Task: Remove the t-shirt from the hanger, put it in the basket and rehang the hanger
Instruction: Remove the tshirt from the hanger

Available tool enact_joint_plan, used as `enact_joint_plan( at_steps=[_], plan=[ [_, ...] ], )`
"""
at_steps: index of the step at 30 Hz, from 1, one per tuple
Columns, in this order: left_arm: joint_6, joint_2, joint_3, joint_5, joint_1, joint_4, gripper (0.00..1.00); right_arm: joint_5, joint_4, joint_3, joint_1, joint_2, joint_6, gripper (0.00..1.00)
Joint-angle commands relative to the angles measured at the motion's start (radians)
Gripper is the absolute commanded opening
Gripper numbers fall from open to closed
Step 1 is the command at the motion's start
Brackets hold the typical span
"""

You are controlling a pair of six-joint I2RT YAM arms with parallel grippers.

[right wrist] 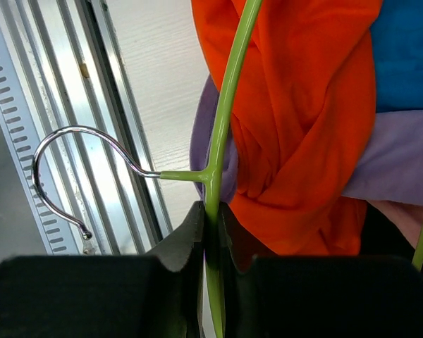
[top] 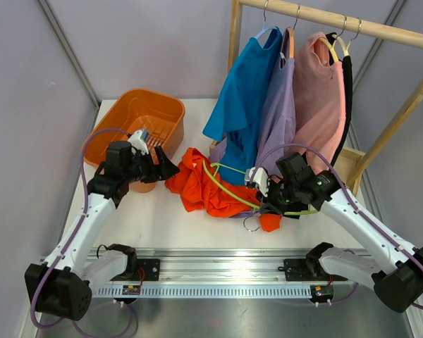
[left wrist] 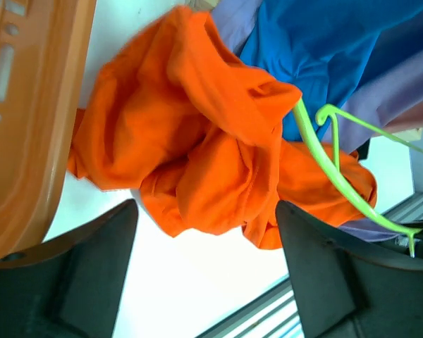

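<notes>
Near rail (top: 218, 271), R pincer (right wrist: 211, 215) grips green hanger (right wrist: 229, 91), hook (right wrist: 63, 151) pointing frontward; L pincer (left wrist: 206, 208) wide.

Right gripper (right wrist: 211, 227) clamped on green hanger (right wrist: 230, 98) at the junction with its metal hook (right wrist: 53, 151). Orange t-shirt (right wrist: 303, 105) bunched against hanger arm, overlapping purple cloth (right wrist: 402, 165) and blue cloth (right wrist: 409, 56).

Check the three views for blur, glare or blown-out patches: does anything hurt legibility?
Top external: evenly lit and sharp, soft shadows only. Left wrist: the orange t-shirt is slightly soft at its edges, the bare table is blown out to white, and the left fingers are near-black. Right wrist: the green hanger is crisp, while the right fingers clamping it are dark and out of focus.
</notes>
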Motion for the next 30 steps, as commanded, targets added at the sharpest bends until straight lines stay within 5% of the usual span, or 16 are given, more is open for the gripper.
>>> enact_joint_plan(
  at_steps=[1, 8, 15, 30],
  plan=[
    [0.045, -0.045, 0.08, -0.045, -0.002, -0.032, 0.85, -0.092, 0.077, -0.014, -0.009, -0.018, -0.029, 0.0],
    [0.032, -0.046, 0.058, 0.071, -0.046, 0.046, 0.9, -0.225, 0.046, -0.034, -0.009, -0.01, -0.078, 0.0],
    [0.018, 0.007, -0.044, 0.013, -0.188, 0.132, 0.82, -0.276, 0.063, -0.017, -0.009, -0.015, -0.058, 0.0],
    [0.076, -0.031, -0.216, -0.059, -0.204, 0.469, 0.77, -0.402, 0.011, 0.032, -0.035, -0.023, -0.055, 0.0]
  ],
)
